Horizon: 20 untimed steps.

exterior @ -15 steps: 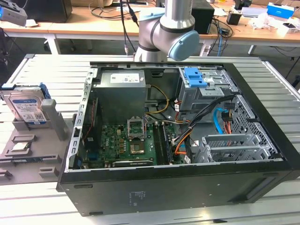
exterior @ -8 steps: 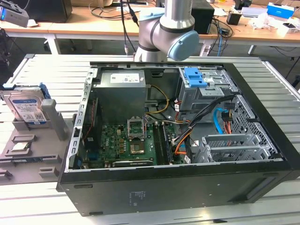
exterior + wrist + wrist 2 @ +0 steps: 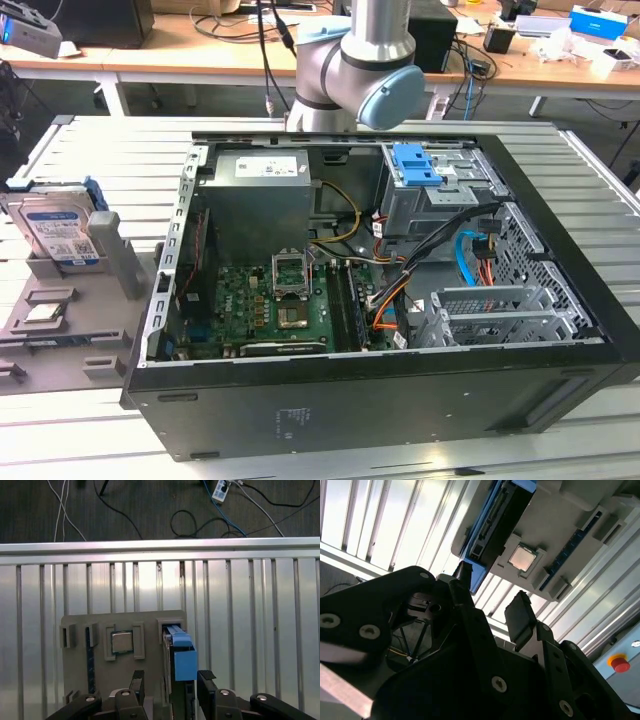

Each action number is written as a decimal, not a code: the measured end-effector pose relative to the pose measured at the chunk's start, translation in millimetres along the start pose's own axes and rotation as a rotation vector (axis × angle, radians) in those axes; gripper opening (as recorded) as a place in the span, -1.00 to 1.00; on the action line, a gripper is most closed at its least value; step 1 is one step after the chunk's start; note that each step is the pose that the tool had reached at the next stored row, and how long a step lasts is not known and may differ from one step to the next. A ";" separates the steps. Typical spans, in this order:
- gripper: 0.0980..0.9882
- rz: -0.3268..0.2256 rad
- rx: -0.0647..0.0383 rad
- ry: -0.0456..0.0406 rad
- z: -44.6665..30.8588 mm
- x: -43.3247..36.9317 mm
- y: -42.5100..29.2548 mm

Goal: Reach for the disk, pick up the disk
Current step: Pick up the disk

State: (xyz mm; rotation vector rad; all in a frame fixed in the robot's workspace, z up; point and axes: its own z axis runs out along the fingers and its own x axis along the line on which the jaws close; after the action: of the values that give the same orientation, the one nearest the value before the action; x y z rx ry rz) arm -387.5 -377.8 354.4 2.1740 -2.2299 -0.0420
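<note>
While the arm leans over the far edge of the open computer case, the disk stands on edge in a slot of a grey holder on the slatted metal counter, right beside the case on the exterior view's left. Its white-and-blue label faces outward there, and a blue rail runs along its side.

In the first wrist view the end effector is spread, with nothing between its two dark fingers. The disk shows edge-on, its blue rail lined up with the gap between them. Neither finger touches it. A small square silver chip sits in a recess of the holder, just beside the disk's slot.

In the second wrist view the disk's dark edge and the chip lie beyond the fingertips.
</note>
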 end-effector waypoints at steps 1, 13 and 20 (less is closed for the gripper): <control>0.00 0.000 0.000 0.0000 0.2 0.0 0.0; 0.00 0.000 0.000 0.0000 8.6 0.0 -0.3; 0.00 0.000 0.000 0.0000 14.0 0.0 -0.5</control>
State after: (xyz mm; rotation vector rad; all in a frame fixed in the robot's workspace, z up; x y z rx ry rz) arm -387.5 -377.8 340.4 2.1741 -2.2298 -0.0420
